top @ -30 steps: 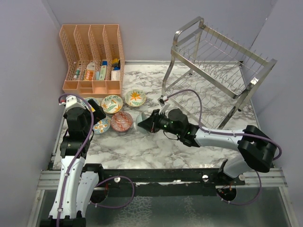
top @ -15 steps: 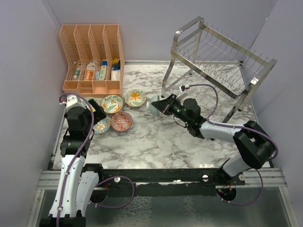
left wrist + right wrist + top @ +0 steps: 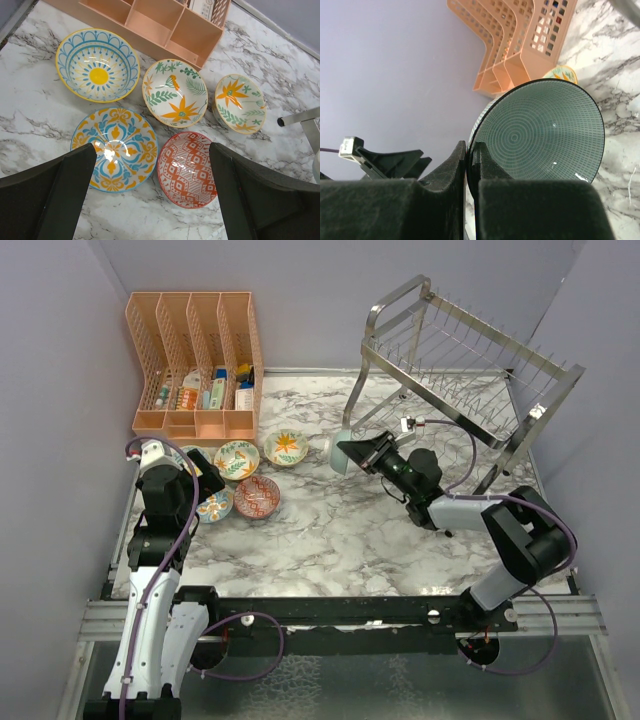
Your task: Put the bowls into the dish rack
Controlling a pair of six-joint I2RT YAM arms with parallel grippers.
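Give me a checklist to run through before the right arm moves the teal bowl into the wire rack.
1. Grip: the right gripper pinches the rim of the pale teal round ceramic bowl: ok.
2. Bowl off the marble table: ok, it is held on edge in the air.
3. Bowl above the silver wire dish rack: not ok, it hangs beside one of the rack's legs, outside the rack.
4. Gap between the bowl and that leg: cannot tell.
5. Free prongs: ok, no dish shows in the rack.
6. Path free of the left gripper: ok, it is open over the five patterned ceramic bowls, away from the rack.
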